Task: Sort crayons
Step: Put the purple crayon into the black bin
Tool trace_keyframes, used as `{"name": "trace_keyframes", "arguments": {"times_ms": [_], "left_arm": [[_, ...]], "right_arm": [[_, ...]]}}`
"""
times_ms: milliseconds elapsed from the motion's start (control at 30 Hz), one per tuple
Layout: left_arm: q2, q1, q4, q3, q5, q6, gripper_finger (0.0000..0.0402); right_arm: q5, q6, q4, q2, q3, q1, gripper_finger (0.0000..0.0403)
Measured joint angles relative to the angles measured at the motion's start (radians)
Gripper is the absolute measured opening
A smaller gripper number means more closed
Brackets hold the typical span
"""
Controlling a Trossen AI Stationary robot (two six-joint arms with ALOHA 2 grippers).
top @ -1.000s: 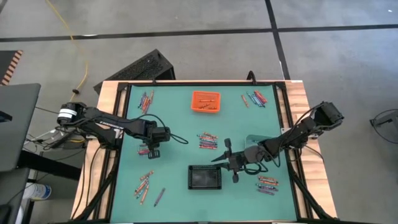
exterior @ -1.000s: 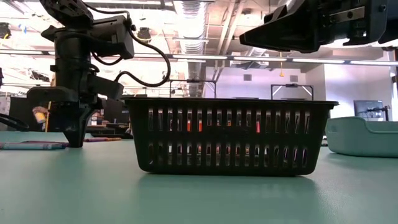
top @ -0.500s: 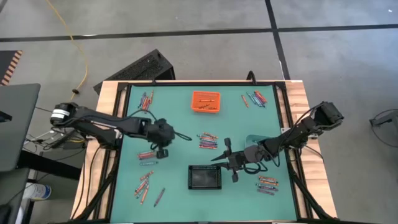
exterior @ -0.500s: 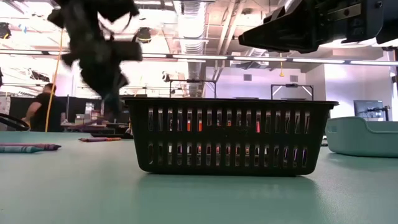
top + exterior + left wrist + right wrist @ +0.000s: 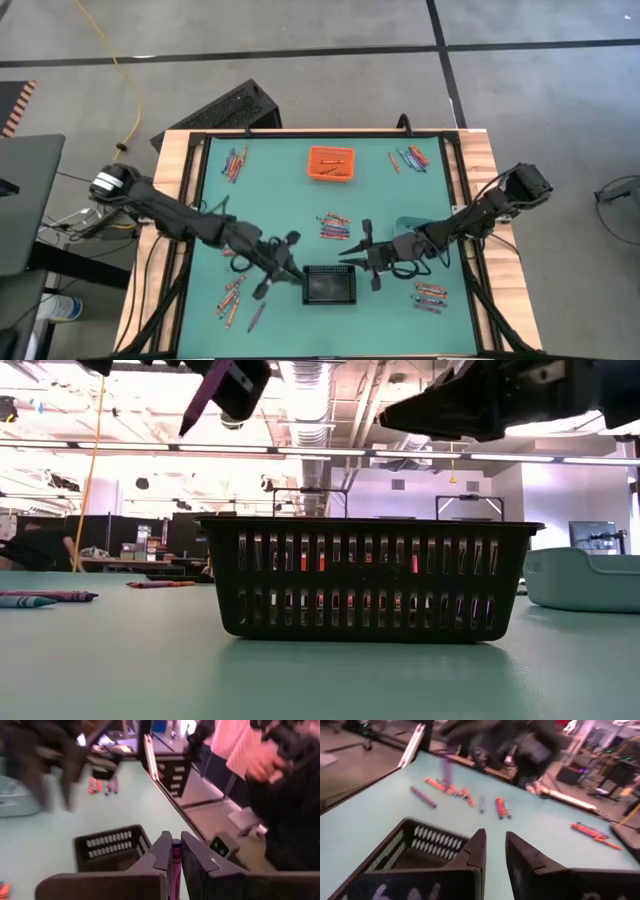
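Carry step. My left gripper (image 5: 176, 851) pinches a purple crayon (image 5: 176, 865), aloft just beside the black bin (image 5: 330, 286). My right gripper (image 5: 366, 256) hangs near the bin, fingers spread, empty. Next: centre over the bin, then release.

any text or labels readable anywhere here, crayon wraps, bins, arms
None can be read.
Crayons: paper wraps too small to show any print.
Purple crayon in the left gripper: wrap blurred.
Black bin, orange bin: no label visible.
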Motion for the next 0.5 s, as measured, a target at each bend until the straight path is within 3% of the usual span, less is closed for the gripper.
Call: {"name": "trace_keyframes", "arguments": {"times_ms": [233,367,500], "left_arm": [[0.201,-0.011,0.203,0.029,-0.043,0.038,0.0013],[0.242,0.005,0.166,0.098,0.011,0.037,0.0013],[0.25,0.014,0.047,0.144,-0.008,0.045,0.0014]], "right_arm": [[0.052,-0.011,0.029,0.0,0.0,0.0,0.007],[0.052,-0.027,0.028,0.0,0.0,0.0,0.007],[0.052,-0.029,0.017,0.0,0.0,0.0,0.007]]}}
